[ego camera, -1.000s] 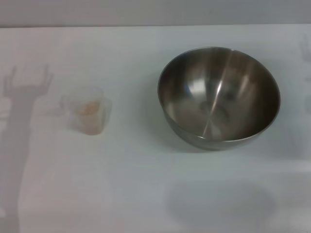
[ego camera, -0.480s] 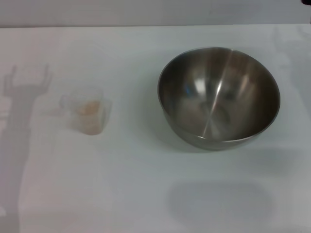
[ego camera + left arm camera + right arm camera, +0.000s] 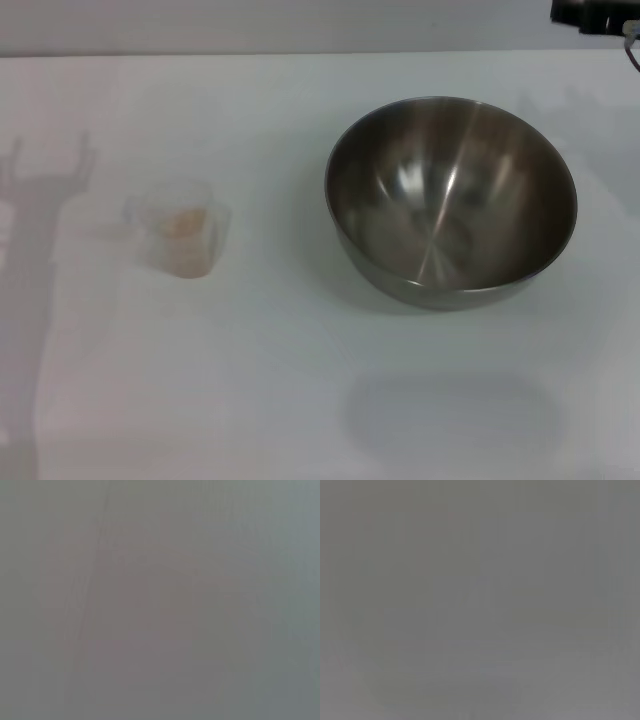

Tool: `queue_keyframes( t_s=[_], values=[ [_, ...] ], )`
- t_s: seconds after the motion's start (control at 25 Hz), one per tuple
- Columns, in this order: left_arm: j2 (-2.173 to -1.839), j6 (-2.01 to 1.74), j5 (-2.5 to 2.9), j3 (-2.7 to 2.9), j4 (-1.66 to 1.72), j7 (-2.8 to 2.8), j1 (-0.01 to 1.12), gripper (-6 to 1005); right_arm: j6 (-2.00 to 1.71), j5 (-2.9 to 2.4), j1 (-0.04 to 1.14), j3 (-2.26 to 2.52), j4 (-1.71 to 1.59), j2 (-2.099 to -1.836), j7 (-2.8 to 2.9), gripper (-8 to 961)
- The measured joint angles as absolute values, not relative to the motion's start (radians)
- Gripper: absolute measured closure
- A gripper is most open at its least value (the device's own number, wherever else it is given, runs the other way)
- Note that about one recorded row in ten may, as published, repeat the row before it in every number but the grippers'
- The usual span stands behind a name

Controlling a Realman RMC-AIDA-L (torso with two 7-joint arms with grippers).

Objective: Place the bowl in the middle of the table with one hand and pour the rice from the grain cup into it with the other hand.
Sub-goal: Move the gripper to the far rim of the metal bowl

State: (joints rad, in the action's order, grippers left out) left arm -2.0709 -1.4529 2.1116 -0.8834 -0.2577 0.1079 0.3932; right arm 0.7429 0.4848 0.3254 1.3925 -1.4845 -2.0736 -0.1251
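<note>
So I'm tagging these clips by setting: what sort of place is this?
Probably a staged test bench, not a kitchen: a bare white table holding only a steel bowl and a grain cup of rice.

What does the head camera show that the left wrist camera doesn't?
Only the head view shows objects: the steel bowl on the robot's right side of the table, the small clear grain cup with rice to its left, and a dark piece of robot hardware at the far right corner. Only the left wrist view: nothing distinct, just a featureless grey surface. Both share a plain pale surface; neither shows a gripper clearly.
</note>
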Motion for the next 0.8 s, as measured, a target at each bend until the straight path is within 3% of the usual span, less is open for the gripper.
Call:
queue_keyframes(
  t_s=[0.24,0.8],
  values=[
    [-2.070,-1.454,2.111,-0.902,-0.258,0.108,0.388,135,1.279,0.492,0.483,1.176,-1.535,-2.068,-0.169,274],
    [-2.069,-1.454,2.111,-0.905,-0.248,0.104,0.386,136,1.464,0.491,0.609,1.085,-1.293,-2.031,-0.235,277]
  ],
)
